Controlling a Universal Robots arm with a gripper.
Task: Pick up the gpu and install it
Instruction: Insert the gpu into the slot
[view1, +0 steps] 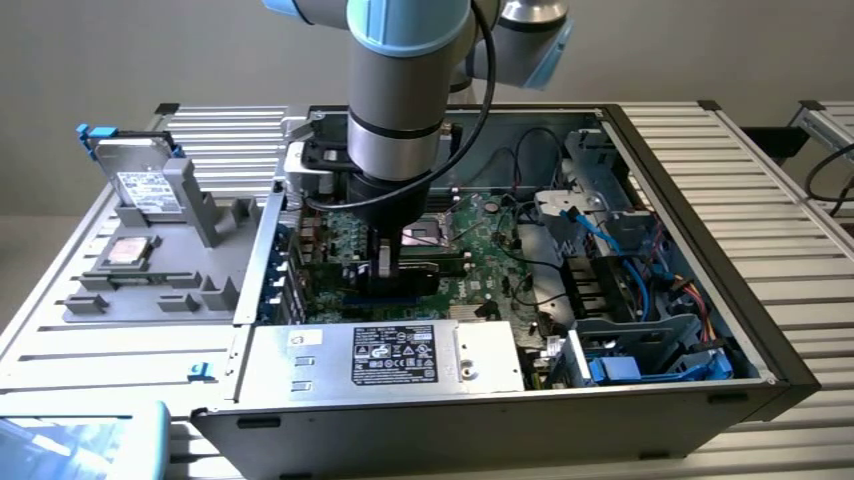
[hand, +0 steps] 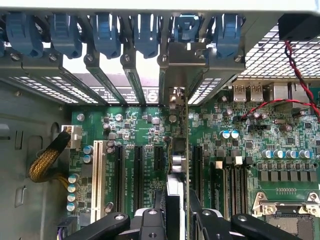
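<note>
end effector (hand: 178, 212) clamped on the gpu (hand: 179, 150) edge-on over motherboard (hand: 240, 150) slots; exterior view adds the hard drive (view1: 144, 190).

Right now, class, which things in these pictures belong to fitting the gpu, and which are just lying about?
Belongs to the job:
- gpu, held edge-on in the gripper
- motherboard slots
- computer case

Lying about:
- hard drive on the grey tray
- power supply
- blue cables
</note>
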